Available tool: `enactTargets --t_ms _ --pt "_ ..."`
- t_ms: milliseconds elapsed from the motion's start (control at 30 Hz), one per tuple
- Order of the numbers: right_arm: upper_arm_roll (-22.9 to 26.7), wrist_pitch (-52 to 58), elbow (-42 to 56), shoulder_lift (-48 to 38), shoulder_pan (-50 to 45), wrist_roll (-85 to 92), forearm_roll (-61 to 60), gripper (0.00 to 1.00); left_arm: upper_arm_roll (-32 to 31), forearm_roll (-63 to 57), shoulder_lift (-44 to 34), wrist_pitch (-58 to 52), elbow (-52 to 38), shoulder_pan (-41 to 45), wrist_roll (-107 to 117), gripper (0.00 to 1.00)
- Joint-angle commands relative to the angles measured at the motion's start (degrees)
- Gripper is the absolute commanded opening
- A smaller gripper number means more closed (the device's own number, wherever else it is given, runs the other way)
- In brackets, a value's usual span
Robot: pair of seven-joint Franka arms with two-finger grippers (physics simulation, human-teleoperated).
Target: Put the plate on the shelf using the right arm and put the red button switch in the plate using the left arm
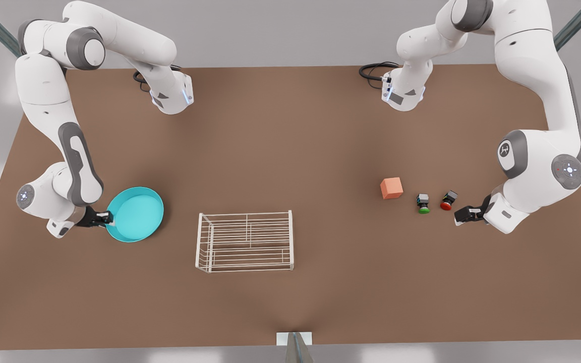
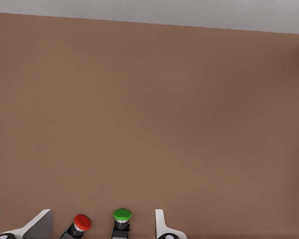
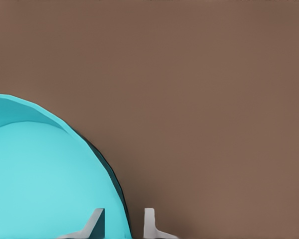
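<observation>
The right claw (image 1: 109,219) sits at the front view's left, at the rim of the plate (image 1: 136,212), which rests on the brown counter (image 1: 290,151) a little way from the shelf (image 1: 245,241). In the right wrist view its two pale fingers (image 3: 95,221) straddle the turquoise rim (image 3: 120,199), one inside the dish and one outside, with a gap either side, so the claw is spread and not yet pinching.

The left claw (image 1: 458,218) is low at the front view's right, just beside the red button switch (image 1: 447,200). The left wrist view shows its fingers (image 2: 40,224) set wide apart, with the red button switch (image 2: 81,222) and the green-capped switch (image 2: 122,215) both between them, neither touched. The green-capped switch (image 1: 423,203) lies between the red one and an orange cube (image 1: 392,188). The shelf stands upright near the counter's middle, with nothing on it.
</observation>
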State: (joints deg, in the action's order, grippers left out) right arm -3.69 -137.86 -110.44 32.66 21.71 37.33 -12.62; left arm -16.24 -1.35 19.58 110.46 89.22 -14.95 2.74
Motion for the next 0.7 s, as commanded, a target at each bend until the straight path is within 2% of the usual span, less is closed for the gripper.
enactTargets --t_ms 0,233,433,667 --pt "0.0 -0.1 0.0 -0.1 0.0 2.4 -0.2 0.44 0.0 -0.1 -0.1 -0.1 0.0 0.0 0.2 1.00" --pt "0.1 0.5 0.5 1.0 0.5 2.7 -1.3 0.41 0.1 -0.1 -0.1 0.0 0.0 -0.1 0.0 1.00" --pt "0.1 0.7 0.5 1.0 0.6 3.0 -1.3 0.26 0.1 -0.1 -0.1 -0.1 0.0 -0.2 -0.1 1.00" --pt "-0.1 4.2 0.6 0.0 0.6 3.0 -2.3 0.23 0.1 -0.1 -0.1 -0.1 0.0 -0.3 -0.1 1.00"
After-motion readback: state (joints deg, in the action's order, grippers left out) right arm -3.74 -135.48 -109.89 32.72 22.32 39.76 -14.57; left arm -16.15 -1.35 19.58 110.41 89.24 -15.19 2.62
